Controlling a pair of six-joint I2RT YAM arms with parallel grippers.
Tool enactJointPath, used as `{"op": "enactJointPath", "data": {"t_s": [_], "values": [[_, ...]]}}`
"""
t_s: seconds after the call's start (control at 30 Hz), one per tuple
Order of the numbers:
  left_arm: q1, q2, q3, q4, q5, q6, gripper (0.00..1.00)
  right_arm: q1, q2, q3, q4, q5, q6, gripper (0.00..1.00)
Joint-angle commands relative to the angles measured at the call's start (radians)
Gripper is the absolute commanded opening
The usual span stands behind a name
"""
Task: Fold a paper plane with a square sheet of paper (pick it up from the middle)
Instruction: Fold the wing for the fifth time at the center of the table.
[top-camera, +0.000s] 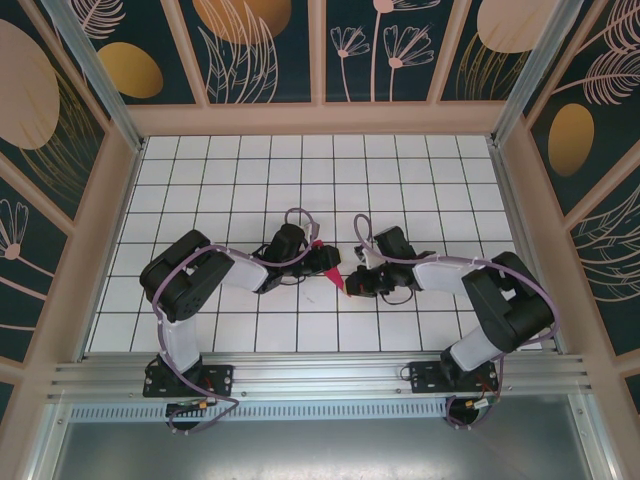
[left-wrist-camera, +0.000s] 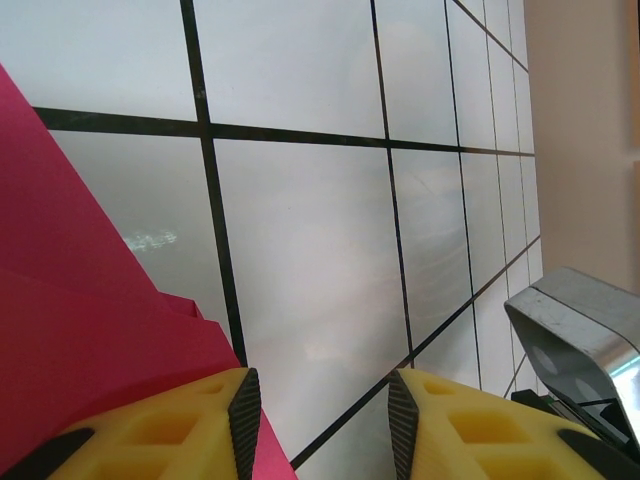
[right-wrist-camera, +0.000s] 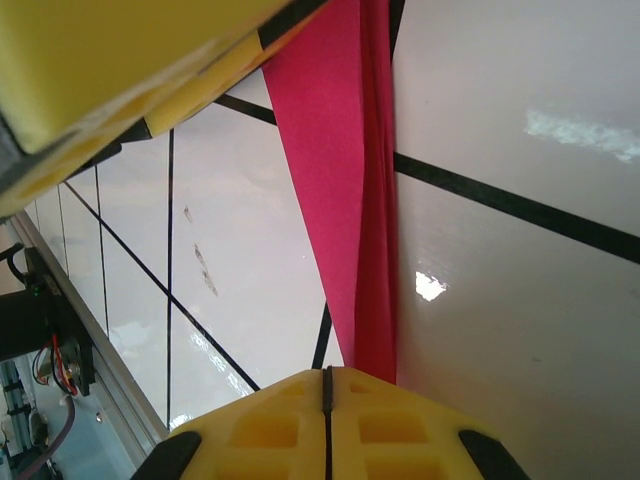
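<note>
Nearest us, our right tool (right-wrist-camera: 325, 375) clenched the one paper plane (right-wrist-camera: 345, 180), while our left tool (left-wrist-camera: 320, 400) gaped beside it.

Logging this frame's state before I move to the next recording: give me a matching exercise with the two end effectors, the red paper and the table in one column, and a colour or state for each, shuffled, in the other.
Column one:
1. left end effector
2. right end effector
3. paper
4. table

Column two:
a. white, with black grid lines
b. fingers apart
c. magenta-red, creased into a narrow shape
d. fingers closed together

Pairs: 1-b, 2-d, 3-c, 4-a
</note>
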Motion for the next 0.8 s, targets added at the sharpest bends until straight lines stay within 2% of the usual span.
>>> {"op": "enactJointPath", "data": {"t_s": [0.0, 0.13, 0.37, 0.57, 0.63, 0.77], "values": [[-0.003, 0.045, -0.004, -0.141, -0.031, 0.034, 0.42, 0.0, 0.023, 0.012, -0.036, -0.013, -0.028, 0.08], [-0.002, 0.045, 0.0, -0.15, -0.03, 0.037, 0.42, -0.001, 0.051, 0.012, -0.071, 0.078, -0.026, 0.08], [-0.002, 0.044, -0.001, -0.158, -0.032, 0.042, 0.42, 0.0, 0.109, -0.01, -0.086, 0.152, -0.008, 0.07], [-0.003, 0.042, 0.002, -0.158, -0.03, 0.043, 0.42, 0.0, -0.007, 0.008, -0.04, 0.066, 0.0, 0.08], [-0.002, 0.042, 0.005, -0.158, -0.031, 0.042, 0.42, 0.003, -0.033, 0.031, -0.009, 0.039, 0.007, 0.11], [-0.002, 0.045, 0.018, -0.162, -0.026, 0.042, 0.42, 0.007, -0.027, 0.064, 0.043, 0.053, 0.011, 0.15]]}}
